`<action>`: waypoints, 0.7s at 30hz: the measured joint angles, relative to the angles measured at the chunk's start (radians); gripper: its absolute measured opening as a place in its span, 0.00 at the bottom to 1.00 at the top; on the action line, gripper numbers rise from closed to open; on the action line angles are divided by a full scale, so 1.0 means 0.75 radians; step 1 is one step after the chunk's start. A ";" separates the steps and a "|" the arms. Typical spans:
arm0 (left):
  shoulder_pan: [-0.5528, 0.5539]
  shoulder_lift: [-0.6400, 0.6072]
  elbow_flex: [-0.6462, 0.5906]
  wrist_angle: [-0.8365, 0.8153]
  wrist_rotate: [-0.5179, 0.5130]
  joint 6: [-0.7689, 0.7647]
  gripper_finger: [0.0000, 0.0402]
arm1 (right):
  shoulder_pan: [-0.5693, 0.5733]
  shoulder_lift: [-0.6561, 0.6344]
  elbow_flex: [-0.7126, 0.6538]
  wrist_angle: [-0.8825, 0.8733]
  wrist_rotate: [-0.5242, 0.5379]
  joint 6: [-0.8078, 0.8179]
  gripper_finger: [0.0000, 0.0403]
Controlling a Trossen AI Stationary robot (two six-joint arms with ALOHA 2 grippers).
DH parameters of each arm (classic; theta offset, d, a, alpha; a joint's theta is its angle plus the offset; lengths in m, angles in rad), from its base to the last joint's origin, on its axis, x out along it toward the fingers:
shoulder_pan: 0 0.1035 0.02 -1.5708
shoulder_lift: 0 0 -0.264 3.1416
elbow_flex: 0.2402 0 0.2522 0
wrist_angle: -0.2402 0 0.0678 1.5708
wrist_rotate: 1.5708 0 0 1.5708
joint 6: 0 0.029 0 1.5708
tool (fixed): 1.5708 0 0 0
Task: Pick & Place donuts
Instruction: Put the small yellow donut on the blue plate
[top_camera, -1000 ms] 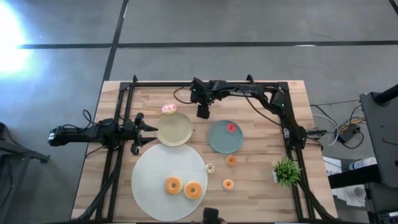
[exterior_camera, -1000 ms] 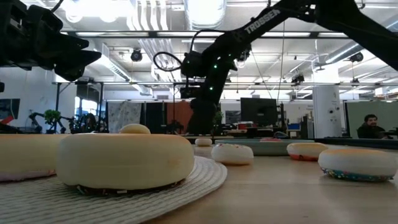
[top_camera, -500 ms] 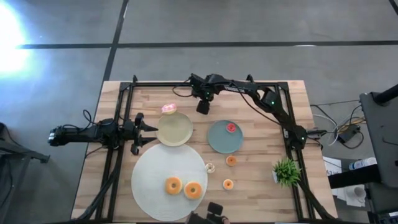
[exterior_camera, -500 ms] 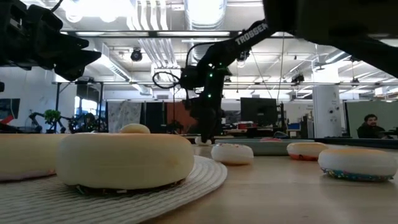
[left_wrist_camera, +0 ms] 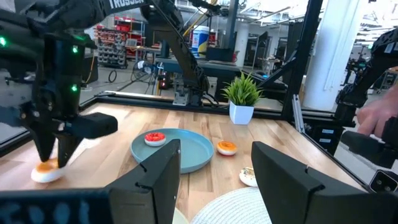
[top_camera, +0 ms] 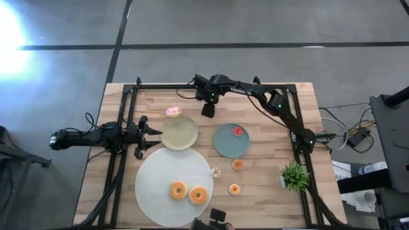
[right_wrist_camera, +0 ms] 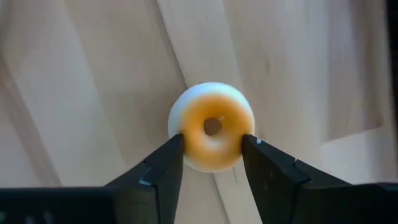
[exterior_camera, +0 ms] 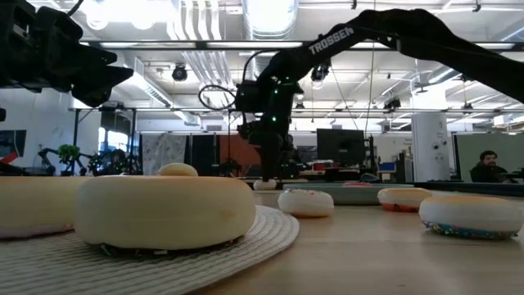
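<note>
A tiny orange-topped donut with a whitish base lies on the wood near the table's far edge, under my right gripper, which is part open over it. It also shows in the left wrist view. My right gripper points down there. My left gripper is open and empty at the table's left, beside the cream plate. A pink-frosted donut lies by that plate's far rim. A tiny red donut sits on the teal plate. Two large donuts lie on the white mat. My right gripper holds its two parted fingers just over the tiny donut, one fingertip on each side of the orange top. The fingers come from above, pointing down. The donut lies flat with its whitish base on the wooden table.
Two tiny orange donuts and a whitish one lie right of the mat. A small potted plant stands near the right edge. Black frame rails run along the table's sides.
My right gripper has kept low over the tiny donut near the table's far edge, shifting slightly toward that edge, and has then stayed there. The donut has not moved.
</note>
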 joint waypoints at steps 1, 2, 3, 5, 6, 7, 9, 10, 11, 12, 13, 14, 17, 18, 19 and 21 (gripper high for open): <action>0.000 0.000 0.000 0.000 0.000 0.000 0.43 | 0.000 -0.001 0.019 -0.003 -0.009 -0.019 0.39; 0.000 0.000 0.000 0.000 0.000 0.000 0.43 | 0.000 -0.003 0.036 -0.006 -0.013 -0.041 0.40; 0.000 0.000 0.000 0.000 0.000 0.000 0.43 | 0.000 -0.003 0.047 -0.010 -0.013 -0.061 0.40; 0.000 0.000 0.000 0.000 0.000 0.000 0.43 | 0.000 -0.003 0.057 -0.013 -0.017 -0.081 0.41; 0.000 0.000 0.000 0.000 0.000 0.000 0.43 | -0.001 -0.002 0.057 -0.020 -0.025 -0.081 0.42; 0.000 0.000 0.000 0.000 0.000 0.000 0.43 | -0.001 -0.001 0.056 -0.027 -0.032 -0.078 0.43; 0.000 0.000 0.000 0.000 0.000 0.000 0.43 | 0.001 0.001 0.050 -0.032 -0.034 -0.076 0.44; 0.000 0.000 0.000 0.000 0.000 0.000 0.43 | 0.004 0.001 0.047 -0.044 -0.035 -0.075 0.45; 0.000 0.000 0.000 0.000 0.000 0.000 0.43 | 0.007 0.001 0.042 -0.055 -0.035 -0.076 0.46; 0.000 0.000 0.000 0.000 0.000 0.000 0.43 | 0.010 0.001 0.037 -0.062 -0.035 -0.078 0.46; 0.000 0.000 0.000 0.000 0.000 0.000 0.43 | 0.014 0.001 0.033 -0.064 -0.035 -0.082 0.47; 0.000 0.000 0.000 0.000 0.000 0.000 0.43 | 0.017 0.001 0.031 -0.065 -0.034 -0.084 0.47; 0.000 0.000 0.000 0.000 0.000 0.000 0.43 | 0.027 0.001 0.029 -0.065 -0.035 -0.086 0.48; 0.000 0.000 0.000 0.000 0.000 0.000 0.43 | 0.030 0.001 0.024 -0.065 -0.035 -0.084 0.47; 0.000 0.000 0.000 0.000 0.000 0.000 0.43 | 0.033 0.001 0.017 -0.065 -0.034 -0.082 0.47; 0.000 0.000 0.000 0.000 0.000 0.000 0.43 | 0.039 0.001 0.002 -0.066 -0.034 -0.081 0.47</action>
